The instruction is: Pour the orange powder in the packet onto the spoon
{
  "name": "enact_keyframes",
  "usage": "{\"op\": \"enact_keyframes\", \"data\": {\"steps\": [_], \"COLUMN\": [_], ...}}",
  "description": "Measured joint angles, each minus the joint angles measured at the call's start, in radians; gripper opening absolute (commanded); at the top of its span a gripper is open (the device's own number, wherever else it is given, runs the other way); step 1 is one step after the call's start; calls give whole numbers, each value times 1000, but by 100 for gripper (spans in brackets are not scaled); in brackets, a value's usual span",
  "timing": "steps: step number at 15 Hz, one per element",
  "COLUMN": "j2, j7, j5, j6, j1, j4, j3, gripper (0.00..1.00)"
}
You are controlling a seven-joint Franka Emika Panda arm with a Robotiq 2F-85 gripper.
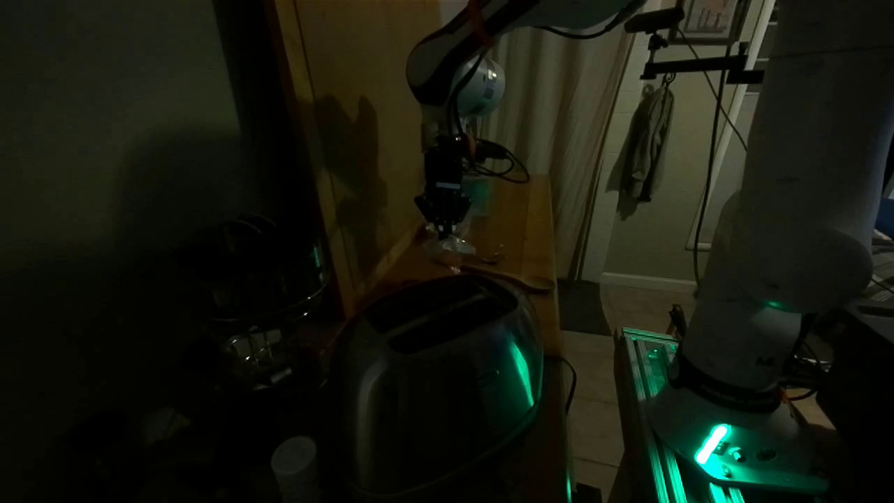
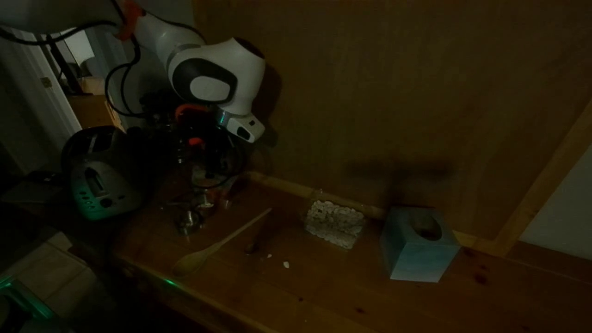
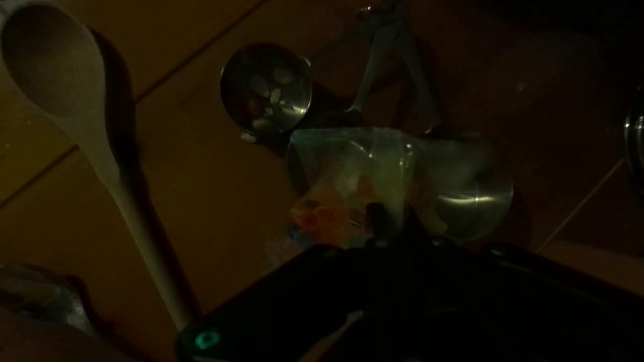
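Wrist view: the gripper (image 3: 396,221) pinches the clear plastic packet (image 3: 347,183), orange showing, over metal measuring cups (image 3: 484,205), though it is too dark to tell whether they touch; the wooden spoon (image 3: 119,183) lies apart on the wooden tabletop (image 3: 221,211).

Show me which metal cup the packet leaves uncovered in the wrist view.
The leftmost metal cup, with pale flakes inside: its whole rim shows, while the packet overlaps the right-hand cup.
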Motion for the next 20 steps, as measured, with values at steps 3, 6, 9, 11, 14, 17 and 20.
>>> {"op": "enact_keyframes", "data": {"steps": [3, 6, 9, 11, 14, 17, 20], "j2": [-41, -75, -97, -100, -99, -92, -79], "j7": [0, 0, 0, 0, 0, 4, 6], "j5": [0, 0, 0, 1, 5, 15, 42], "j6": [0, 0, 0, 0, 3, 15, 47], "j1": [12, 22, 30, 34, 36, 37, 37], "j4": [-41, -74, -99, -108, -117, -122, -122], "j3": [7, 15, 21, 23, 25, 27, 28], "gripper": [2, 2, 2, 2, 2, 2, 2]}}
